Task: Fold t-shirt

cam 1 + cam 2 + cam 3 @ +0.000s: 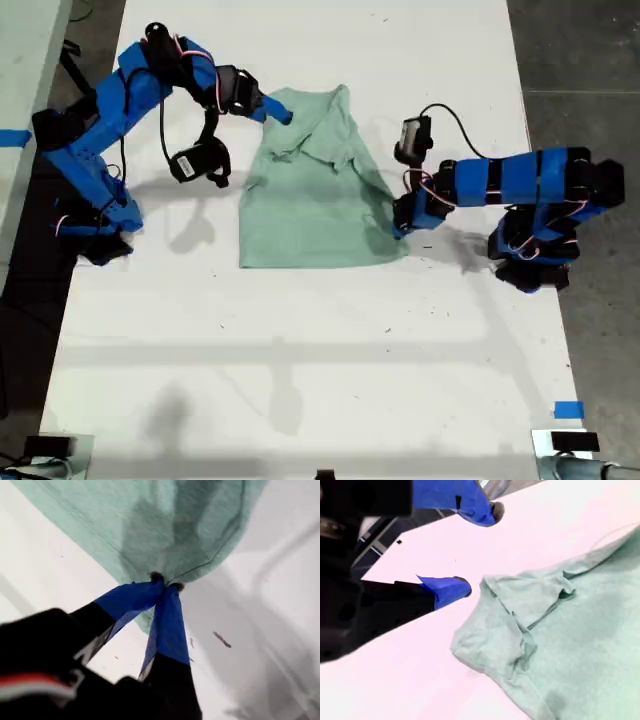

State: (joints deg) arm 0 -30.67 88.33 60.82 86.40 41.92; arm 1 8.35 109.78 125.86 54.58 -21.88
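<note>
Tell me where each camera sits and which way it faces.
Exterior view: overhead, looking down on the white table, the t-shirt and both blue arms.
First wrist view: rides my first claw, looking along its blue fingers pinched on the shirt's edge.
Second wrist view: rides my second claw, open above the table beside the shirt's bunched part.
Shared: all three show the t-shirt and table.

We see the t-shirt [310,195] as soft matt knit cloth, faintly heathered and creased. The table [300,340] looks smooth and white, with a slight sheen. Our gripper fingers [167,625] look like matt blue tape on black plastic bodies.
</note>
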